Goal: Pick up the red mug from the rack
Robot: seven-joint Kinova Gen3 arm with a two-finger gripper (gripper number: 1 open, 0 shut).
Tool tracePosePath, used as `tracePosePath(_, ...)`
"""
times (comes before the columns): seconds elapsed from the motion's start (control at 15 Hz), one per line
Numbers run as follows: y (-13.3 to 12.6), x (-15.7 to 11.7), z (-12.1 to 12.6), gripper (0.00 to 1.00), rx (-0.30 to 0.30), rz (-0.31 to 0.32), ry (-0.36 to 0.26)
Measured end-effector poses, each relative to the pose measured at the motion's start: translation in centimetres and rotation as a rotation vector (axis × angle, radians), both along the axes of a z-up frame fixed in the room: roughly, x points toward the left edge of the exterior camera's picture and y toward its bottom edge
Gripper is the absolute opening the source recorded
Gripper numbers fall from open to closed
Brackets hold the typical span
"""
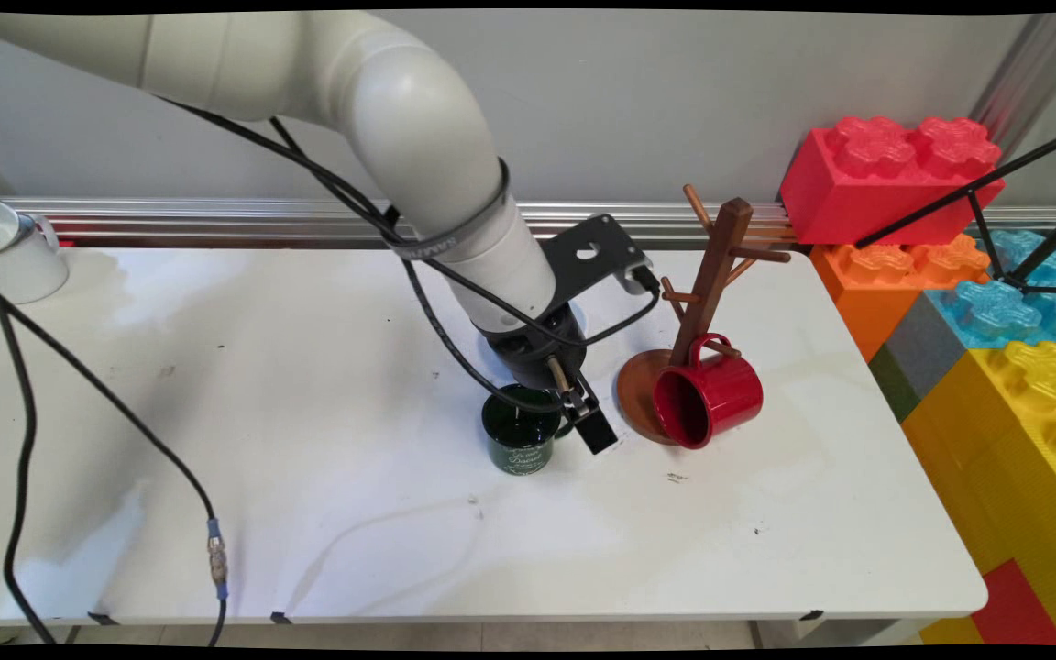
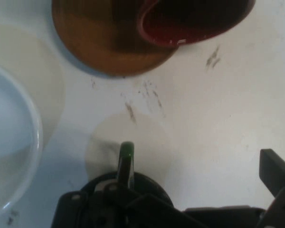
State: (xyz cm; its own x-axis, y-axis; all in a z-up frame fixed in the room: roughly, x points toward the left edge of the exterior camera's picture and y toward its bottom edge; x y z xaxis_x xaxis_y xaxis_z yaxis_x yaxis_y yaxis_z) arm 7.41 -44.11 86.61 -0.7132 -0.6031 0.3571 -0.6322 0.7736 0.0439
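Gripper (image 1: 574,414) down at dark green mug (image 1: 521,440), mid-table; fingers spread wide, one finger (image 1: 594,426) outside mug by its handle (image 2: 126,159). Red mug (image 1: 709,394) hangs on wooden mug tree (image 1: 704,293) just right. White mug (image 1: 10,247) far left.

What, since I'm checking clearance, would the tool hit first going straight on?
Probably the green mug, at its rim or handle directly under the tool; otherwise the white table. Depth is unclear.

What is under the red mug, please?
The red mug hangs tilted on the wooden mug tree. Below it lie the tree's round base and the white table. Its rim hides part of the base.
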Motion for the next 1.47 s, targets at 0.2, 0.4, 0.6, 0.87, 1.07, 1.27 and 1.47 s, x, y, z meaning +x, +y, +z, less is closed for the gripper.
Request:
tracePosePath(0.2, 0.2, 0.9, 0.0, 1.00, -0.021, -0.005, 0.054)
tracePosePath(0.4, 0.7, 1.6, -0.7, 1.00, -0.031, -0.003, 0.131)
tracePosePath(0.6, 0.9, 2.0, -1.5, 1.00, -0.044, 0.008, 0.190)
tracePosePath(0.87, 0.9, 2.3, -3.1, 1.00, -0.087, 0.032, 0.274)
tracePosePath(1.07, 1.0, 2.1, -4.5, 1.00, -0.115, 0.052, 0.335)
tracePosePath(1.27, 1.1, 1.7, -5.4, 1.00, -0.128, 0.071, 0.383)
tracePosePath(1.47, 1.5, 1.3, -6.4, 1.00, -0.145, 0.089, 0.436)
